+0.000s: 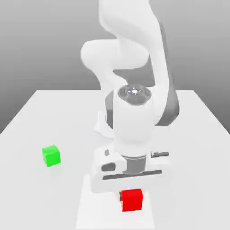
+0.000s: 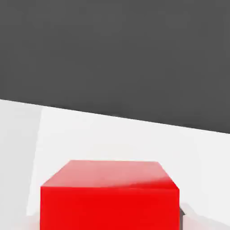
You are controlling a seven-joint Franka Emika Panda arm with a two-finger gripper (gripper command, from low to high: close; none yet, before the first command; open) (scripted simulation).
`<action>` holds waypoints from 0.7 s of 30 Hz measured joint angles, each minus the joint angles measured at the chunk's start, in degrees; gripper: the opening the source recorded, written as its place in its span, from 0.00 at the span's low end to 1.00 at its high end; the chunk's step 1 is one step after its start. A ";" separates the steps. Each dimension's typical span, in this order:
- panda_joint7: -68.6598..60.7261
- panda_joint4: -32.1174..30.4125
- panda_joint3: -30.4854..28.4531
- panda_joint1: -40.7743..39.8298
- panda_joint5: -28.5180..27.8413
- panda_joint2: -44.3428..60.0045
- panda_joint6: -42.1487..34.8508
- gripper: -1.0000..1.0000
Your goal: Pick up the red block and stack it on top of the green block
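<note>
Already the gripper [image 1: 130, 194] is down at the table [image 1: 197, 134] with its jaws drawn in on the red block [image 1: 132, 200], which sits right under the hand at the near edge of the exterior view and looms close in the hand view [image 2: 109, 197]. Farther back and off toward the exterior view's left, well apart from the hand, the green block [image 1: 51, 155] rests alone on the table. By my reading, the carry must lift first, then travel leftward and a little away to bring red above green.
</note>
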 joint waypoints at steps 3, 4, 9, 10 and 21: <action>6.27 -3.14 -3.95 -3.78 -1.56 -4.29 -1.09 0.00; 8.71 -4.28 -5.13 -6.03 -2.27 -5.65 -1.29 0.00; 21.03 -10.04 -8.94 -15.59 -5.74 -12.37 -2.12 0.00; 23.43 -11.21 -9.53 -17.08 -6.32 -13.70 -2.27 0.00; 46.37 -23.35 -16.20 -35.84 -9.35 -26.05 -2.41 0.00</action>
